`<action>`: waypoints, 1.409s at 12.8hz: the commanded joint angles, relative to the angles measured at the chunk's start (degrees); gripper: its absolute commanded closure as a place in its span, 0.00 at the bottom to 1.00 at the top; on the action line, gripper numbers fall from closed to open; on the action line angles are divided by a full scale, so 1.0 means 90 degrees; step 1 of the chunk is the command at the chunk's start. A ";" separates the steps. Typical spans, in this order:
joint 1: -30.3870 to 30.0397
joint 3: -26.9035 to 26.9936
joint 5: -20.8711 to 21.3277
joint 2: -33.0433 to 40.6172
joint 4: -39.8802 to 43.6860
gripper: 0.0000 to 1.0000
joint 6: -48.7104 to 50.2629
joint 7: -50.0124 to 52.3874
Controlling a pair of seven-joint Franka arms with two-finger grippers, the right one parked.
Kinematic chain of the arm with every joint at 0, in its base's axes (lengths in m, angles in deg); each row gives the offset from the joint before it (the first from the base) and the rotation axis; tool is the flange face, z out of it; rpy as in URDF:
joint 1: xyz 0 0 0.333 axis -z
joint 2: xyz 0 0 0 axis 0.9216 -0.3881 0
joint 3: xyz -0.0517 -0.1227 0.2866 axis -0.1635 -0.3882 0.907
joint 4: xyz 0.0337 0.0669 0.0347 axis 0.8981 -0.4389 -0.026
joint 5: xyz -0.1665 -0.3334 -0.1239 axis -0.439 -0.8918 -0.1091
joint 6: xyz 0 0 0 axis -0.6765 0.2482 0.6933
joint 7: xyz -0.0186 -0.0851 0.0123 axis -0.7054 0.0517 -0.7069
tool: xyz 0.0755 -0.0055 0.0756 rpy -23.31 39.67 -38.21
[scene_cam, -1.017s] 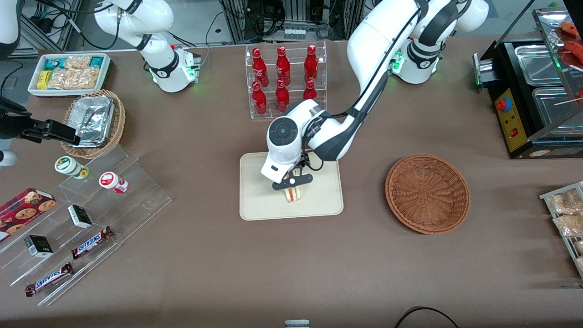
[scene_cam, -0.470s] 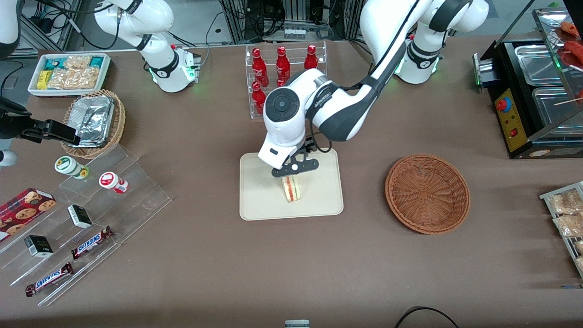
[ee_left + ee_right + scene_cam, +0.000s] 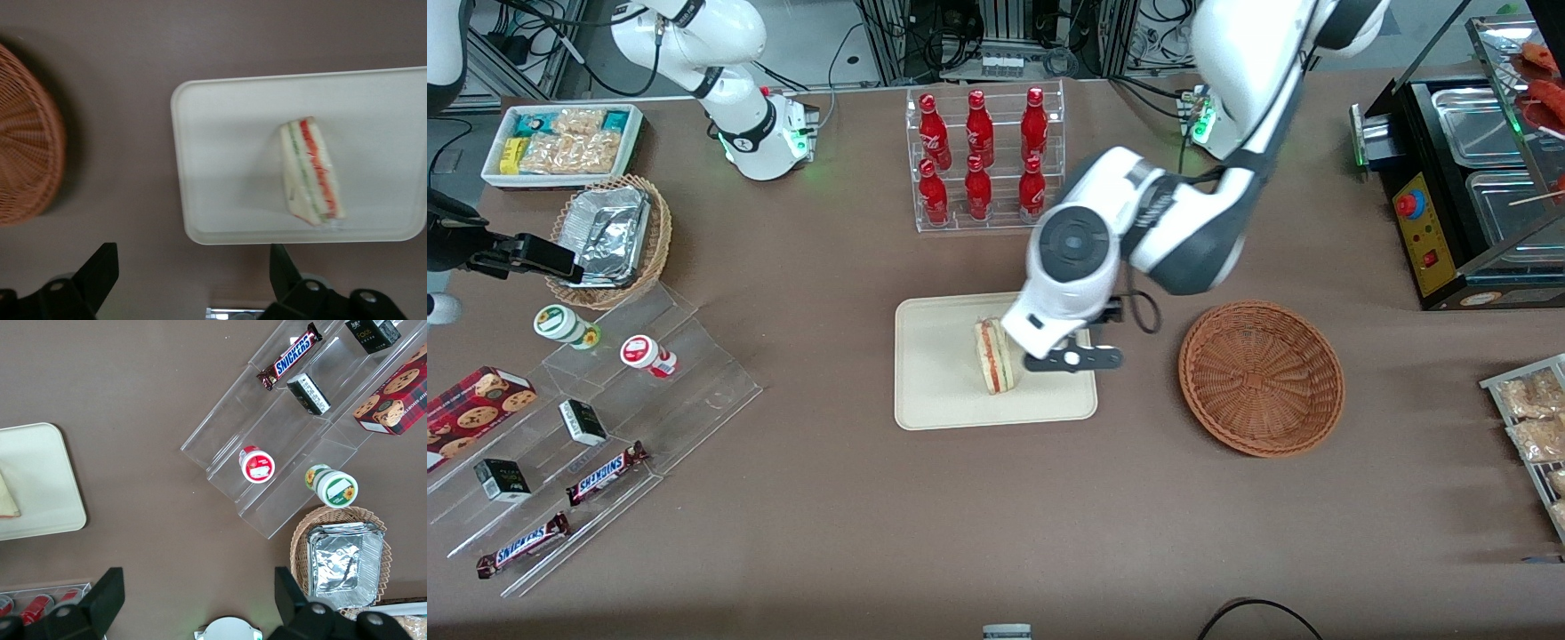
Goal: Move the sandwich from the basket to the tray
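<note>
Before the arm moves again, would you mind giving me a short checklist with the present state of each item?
1. Sandwich lies on the tray: ok.
2. Sandwich is inside the tray's rim, not hanging over it, as the left wrist view shows: ok.
3. End effector is free of the sandwich, open, holding nothing, above the tray's edge nearest the basket: ok.
4. Basket holds no further sandwich: ok.
5. Basket stands apart from the tray, with bare table between them: ok.
6. Sandwich wrap undamaged: cannot tell.
</note>
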 commanded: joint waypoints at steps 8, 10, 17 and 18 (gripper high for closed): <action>-0.2468 -0.0019 0.0106 0.2605 -0.2552 0.00 0.0018 -0.3942; -0.2762 -0.0010 0.0125 0.2937 -0.2631 0.00 0.0203 -0.4179; -0.2968 0.0342 0.0145 0.3710 -0.2504 0.00 0.0858 -0.4092; -0.2968 0.0342 0.0290 0.3750 -0.2494 0.00 0.0897 -0.4092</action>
